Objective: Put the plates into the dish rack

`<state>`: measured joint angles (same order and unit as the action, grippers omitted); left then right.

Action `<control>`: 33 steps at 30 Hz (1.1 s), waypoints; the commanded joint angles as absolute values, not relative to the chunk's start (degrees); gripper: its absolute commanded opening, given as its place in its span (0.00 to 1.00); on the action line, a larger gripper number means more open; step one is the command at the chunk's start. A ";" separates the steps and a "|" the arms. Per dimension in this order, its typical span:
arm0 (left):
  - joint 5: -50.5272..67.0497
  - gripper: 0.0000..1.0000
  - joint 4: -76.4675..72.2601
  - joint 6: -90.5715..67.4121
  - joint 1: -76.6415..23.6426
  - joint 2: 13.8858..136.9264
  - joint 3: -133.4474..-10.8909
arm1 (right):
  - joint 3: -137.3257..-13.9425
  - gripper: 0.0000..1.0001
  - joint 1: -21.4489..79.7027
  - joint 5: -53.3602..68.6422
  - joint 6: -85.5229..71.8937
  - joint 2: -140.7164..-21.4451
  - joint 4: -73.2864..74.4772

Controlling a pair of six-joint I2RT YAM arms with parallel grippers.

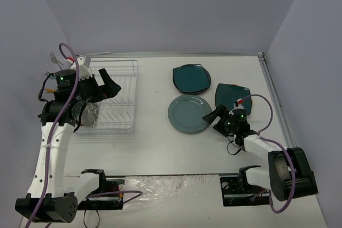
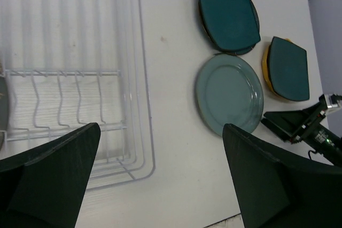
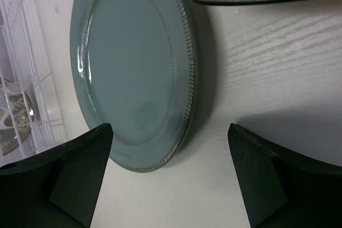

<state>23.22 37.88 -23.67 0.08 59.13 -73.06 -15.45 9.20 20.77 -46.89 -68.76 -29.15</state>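
Observation:
The white wire dish rack [image 1: 115,97] stands at the left, and a grey patterned plate [image 3: 12,115] stands in its near end. My left gripper [image 1: 109,86] hovers above the rack, open and holding nothing; its dark fingers [image 2: 53,185] frame the rack's corner [image 2: 141,169]. On the table lie a blue-grey round plate [image 1: 188,114], a dark teal rounded-square plate [image 1: 191,77], and another teal plate [image 1: 231,97] stacked on a yellow one [image 2: 265,68]. My right gripper [image 1: 214,117] sits low at the round plate's right edge, open, with the plate's ribbed rim [image 3: 181,126] between its fingers [image 3: 75,174], untouched.
White walls close in the table at the back and on both sides. The table's right edge has a metal strip [image 1: 275,94]. Purple cables [image 1: 267,116] loop off both arms. A bare strip of table [image 1: 152,105] separates the rack from the plates.

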 commanded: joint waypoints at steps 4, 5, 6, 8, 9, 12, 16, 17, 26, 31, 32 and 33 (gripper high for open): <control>26.51 0.97 28.67 -31.01 -7.74 56.94 -68.50 | -12.44 0.83 10.62 17.37 -54.39 -76.45 -44.85; 26.69 0.97 28.11 -31.52 -8.34 56.87 -67.62 | -12.31 0.83 10.94 17.53 -54.90 -77.84 -46.11; 26.63 0.97 27.57 -31.93 -8.77 56.80 -66.99 | -12.28 0.83 11.12 17.40 -55.17 -79.07 -46.88; 26.78 0.97 27.00 -32.72 -9.53 56.62 -66.05 | -12.19 0.82 11.21 17.84 -55.81 -81.49 -48.64; 27.00 0.97 27.11 -32.76 -9.73 56.67 -65.85 | -12.09 0.81 11.47 18.15 -56.18 -82.26 -49.67; 26.67 0.97 26.84 -32.70 -10.74 55.96 -64.85 | -11.87 0.76 12.92 16.83 -56.76 -85.22 -51.53; 26.87 0.97 27.14 -32.53 -11.00 55.54 -64.43 | -11.61 0.64 14.08 16.67 -57.45 -89.57 -55.12; 27.13 0.97 27.09 -32.58 -11.05 55.48 -64.12 | -11.67 0.59 14.49 16.21 -57.35 -90.35 -55.23; 28.25 0.97 25.65 -35.57 -13.69 54.11 -60.52 | -9.92 0.00 15.59 16.59 -58.94 -95.00 -63.27; 27.67 0.97 23.31 -38.74 -16.45 53.27 -57.99 | -9.33 0.00 15.92 17.76 -60.27 -87.91 -61.30; 27.51 0.97 22.12 -39.93 -17.22 53.32 -57.22 | -9.38 0.00 16.02 17.81 -60.73 -85.44 -59.10; 27.35 0.97 21.07 -41.37 -18.29 53.45 -56.50 | -9.65 0.00 16.08 17.84 -61.31 -81.94 -57.12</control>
